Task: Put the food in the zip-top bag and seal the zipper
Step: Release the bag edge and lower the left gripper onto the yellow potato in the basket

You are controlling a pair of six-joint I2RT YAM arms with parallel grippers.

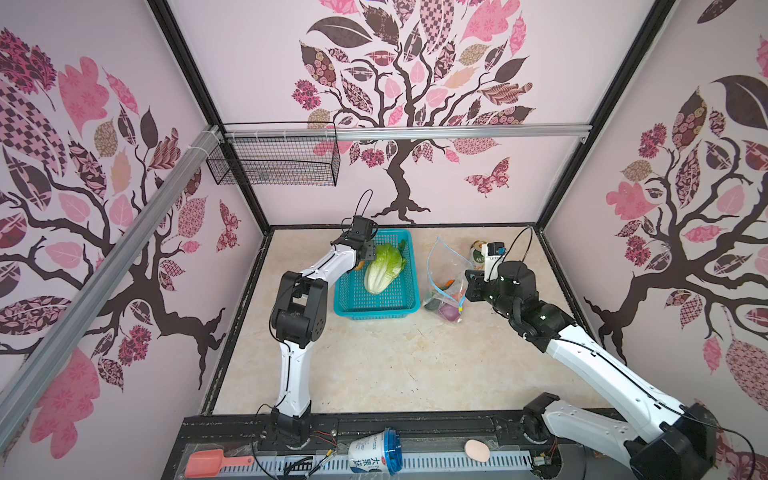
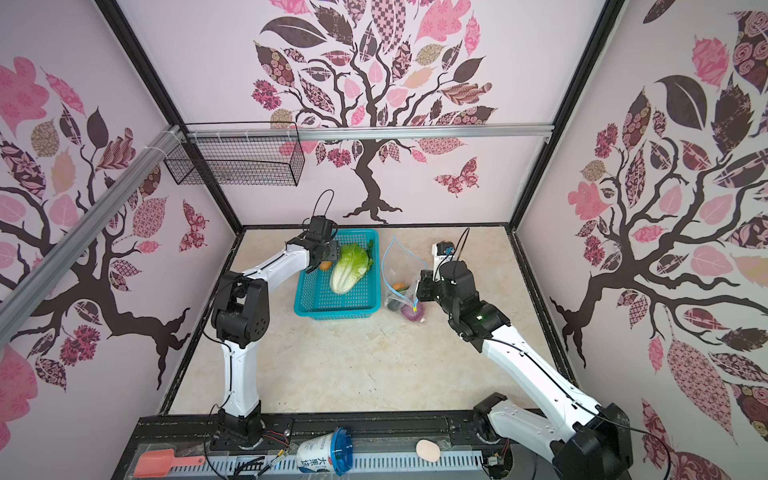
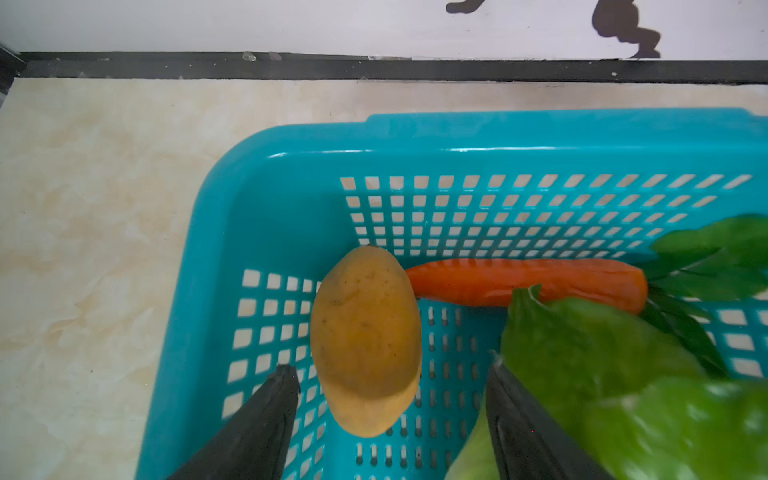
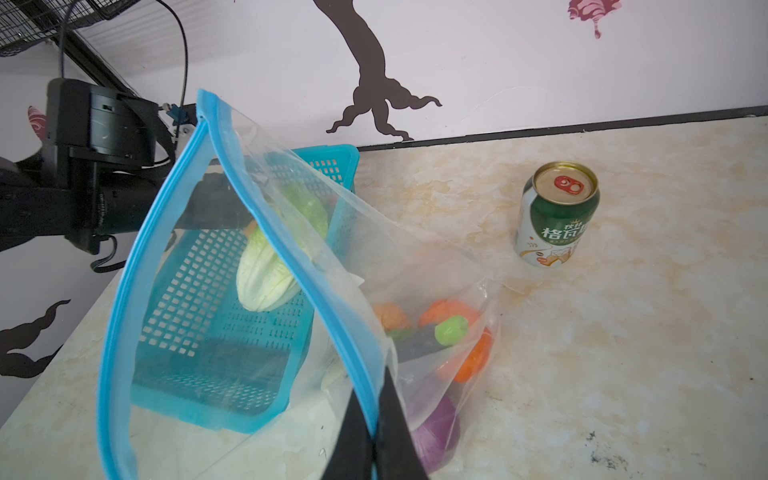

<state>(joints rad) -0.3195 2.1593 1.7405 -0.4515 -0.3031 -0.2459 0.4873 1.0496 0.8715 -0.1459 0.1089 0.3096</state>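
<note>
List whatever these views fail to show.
- potato: in a top view, only a sliver shows past the left arm.
- carrot: left wrist view, near edge covered by a napa cabbage leaf.
- dark piece in the zip-top bag: right wrist view, blurred by creased plastic.
- drink can: in a top view, largely behind the right wrist camera.
</note>
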